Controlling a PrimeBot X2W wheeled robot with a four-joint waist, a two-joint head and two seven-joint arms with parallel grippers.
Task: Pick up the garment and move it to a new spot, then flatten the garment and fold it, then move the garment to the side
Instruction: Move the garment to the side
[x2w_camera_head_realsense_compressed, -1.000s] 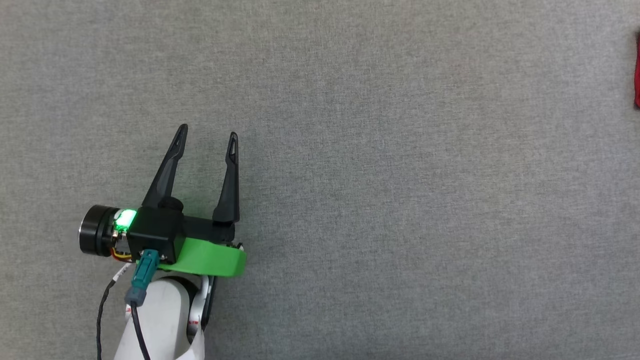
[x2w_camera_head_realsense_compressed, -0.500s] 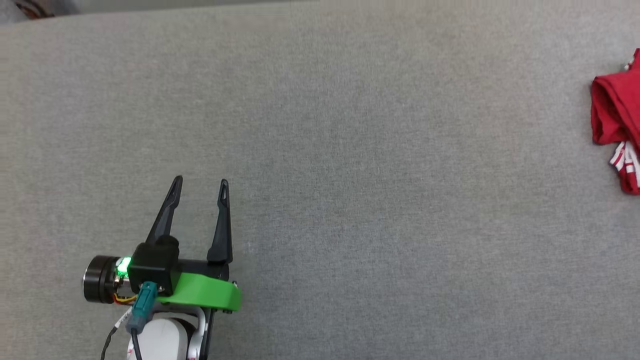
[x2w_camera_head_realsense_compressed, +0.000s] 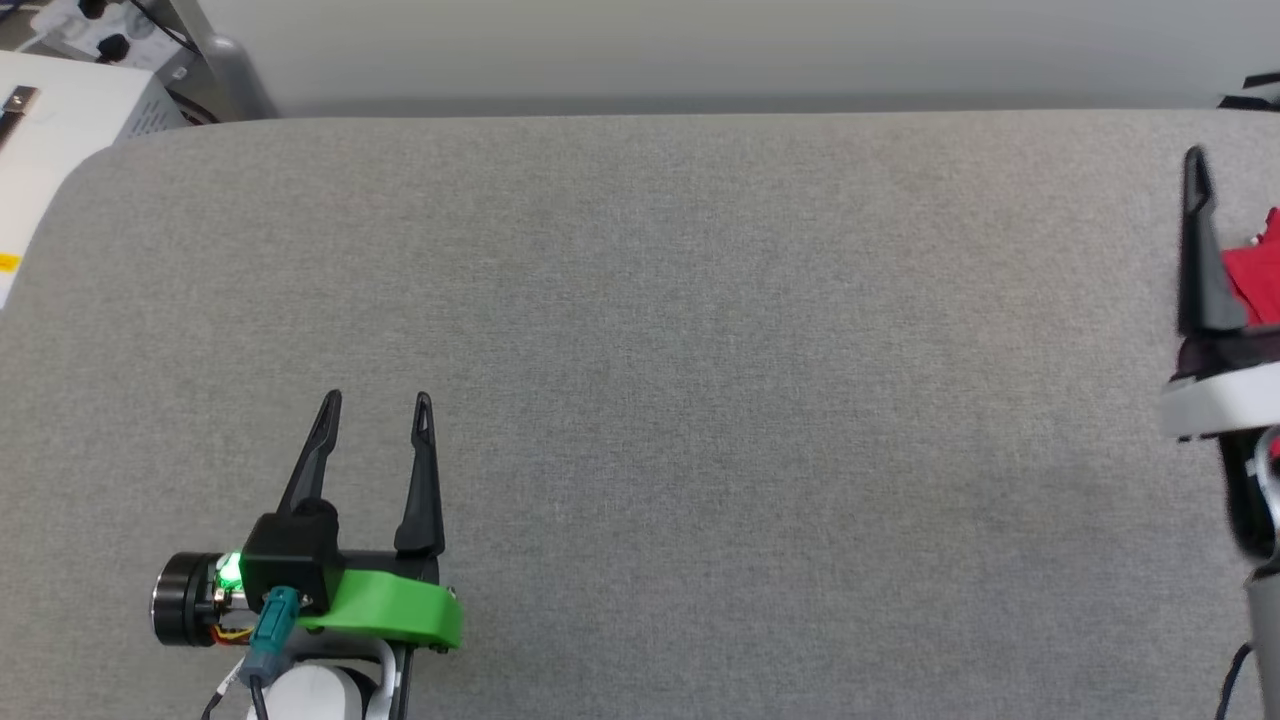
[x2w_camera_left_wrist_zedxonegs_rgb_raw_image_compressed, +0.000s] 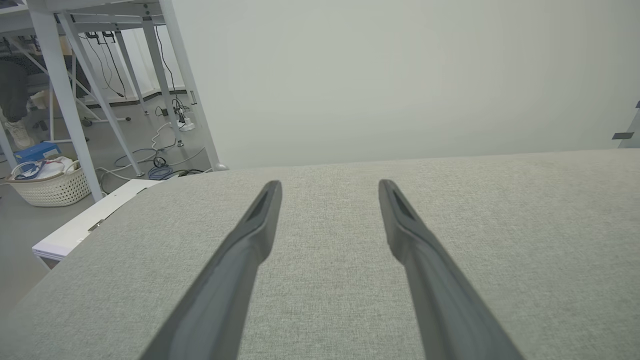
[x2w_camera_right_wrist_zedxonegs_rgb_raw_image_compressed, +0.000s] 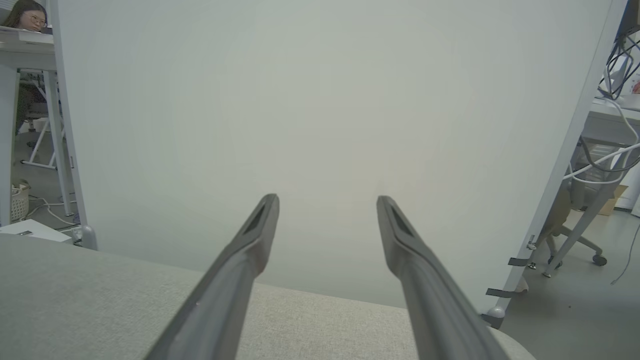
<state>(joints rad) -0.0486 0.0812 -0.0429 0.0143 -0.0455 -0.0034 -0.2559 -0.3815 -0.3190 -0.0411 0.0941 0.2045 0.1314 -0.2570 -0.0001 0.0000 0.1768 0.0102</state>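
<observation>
The garment (x2w_camera_head_realsense_compressed: 1258, 282) lies on the grey worktop (x2w_camera_head_realsense_compressed: 700, 300) at the far right. It is mostly cut off, so its long axis cannot be told. The left claw (x2w_camera_head_realsense_compressed: 377, 398) and right claw (x2w_camera_right_wrist_zedxonegs_rgb_raw_image_compressed: 327, 198) both stand spread, empty.

Table (x2w_camera_head_realsense_compressed: 700, 350): left gripper (x2w_camera_head_realsense_compressed: 377, 397) over near-left area. Right gripper (x2w_camera_right_wrist_zedxonegs_rgb_raw_image_compressed: 327, 198) over right edge; garment (x2w_camera_head_realsense_compressed: 1258, 285) on table there, beside its finger. Partition (x2w_camera_head_realsense_compressed: 700, 50) behind far edge. Cabinet (x2w_camera_head_realsense_compressed: 60, 120) off far-left corner.
</observation>
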